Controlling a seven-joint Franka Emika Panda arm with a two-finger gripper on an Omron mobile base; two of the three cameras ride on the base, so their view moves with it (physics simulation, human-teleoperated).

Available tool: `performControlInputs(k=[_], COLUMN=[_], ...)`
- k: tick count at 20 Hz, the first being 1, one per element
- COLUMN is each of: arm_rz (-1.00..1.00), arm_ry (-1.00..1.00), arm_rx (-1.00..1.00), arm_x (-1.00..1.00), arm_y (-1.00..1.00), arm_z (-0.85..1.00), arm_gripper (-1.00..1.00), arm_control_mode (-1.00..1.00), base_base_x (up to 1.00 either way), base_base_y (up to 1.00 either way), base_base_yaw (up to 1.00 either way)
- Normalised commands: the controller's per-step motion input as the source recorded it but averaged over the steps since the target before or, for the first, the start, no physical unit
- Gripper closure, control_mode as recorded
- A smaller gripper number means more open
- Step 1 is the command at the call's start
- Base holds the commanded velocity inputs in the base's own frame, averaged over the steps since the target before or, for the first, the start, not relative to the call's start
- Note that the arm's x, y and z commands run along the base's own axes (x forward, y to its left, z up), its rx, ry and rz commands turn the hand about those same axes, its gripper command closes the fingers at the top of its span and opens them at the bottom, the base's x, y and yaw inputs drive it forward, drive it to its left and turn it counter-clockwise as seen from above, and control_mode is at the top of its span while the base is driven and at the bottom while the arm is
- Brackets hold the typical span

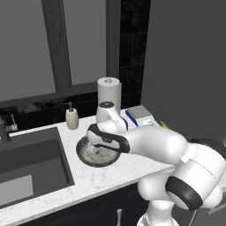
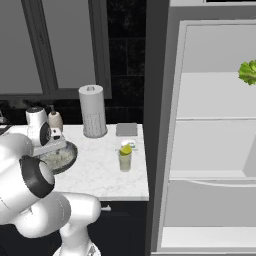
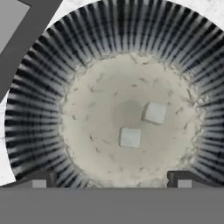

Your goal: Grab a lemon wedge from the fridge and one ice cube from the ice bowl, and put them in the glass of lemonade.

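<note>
The ice bowl [image 3: 30, 113], a wide shallow dark grey dish with a ribbed rim and a whitish floor, sits on the white marble table [image 1: 110, 174] between the sink [image 1: 26, 167] and the clear tumbler of pale yellow-green lemonade [image 2: 125, 159], with two small pale ice cubes [image 3: 130, 137] lying apart near its middle. The robot's hand [image 3: 111, 180] hangs straight above the bowl with its two dark tips spread as wide as they go and nothing between them. A yellow-green lemon wedge [image 2: 126, 149] appears to rest already at the top of the tumbler, so the fridge part looks done and the ice step is in hand. The grey fridge [image 2: 210, 150] stands open beside the table, a frilly green leafy vegetable [image 2: 247, 72] on an upper shelf. The next move calls for lowering onto one cube alone, probably the nearer one, centring it between the tips before closing, and keeping clear of its neighbour.
</note>
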Motion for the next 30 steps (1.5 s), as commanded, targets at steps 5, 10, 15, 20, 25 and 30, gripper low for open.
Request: performControlInputs(k=[5, 10, 15, 20, 25, 30], arm_rz=[-0.06, -0.08, -0.04, 0.00, 0.00, -0.03], arm_ry=[0.00, 0.00, 0.06, 0.06, 0.03, 0.00], arm_rx=[0.00, 0.00, 0.00, 0.00, 0.00, 0.00], arm_x=[0.32, 0.25, 0.01, 0.16, 0.10, 0.00], arm_y=[0.02, -0.02, -0.01, 0.00, 0.00, 0.01], arm_z=[-0.43, -0.40, -0.11, -0.16, 0.00, 0.00], arm_gripper=[-1.00, -1.00, -1.00, -1.00, -1.00, -1.00], arm_control_mode=[-1.00, -1.00, -1.00, -1.00, -1.00, -1.00], base_base_x=[0.00, 0.00, 0.00, 0.00, 0.00, 0.00], base_base_y=[0.00, 0.00, 0.00, 0.00, 0.00, 0.00], base_base_yaw=[0.00, 0.00, 0.00, 0.00, 0.00, 0.00])
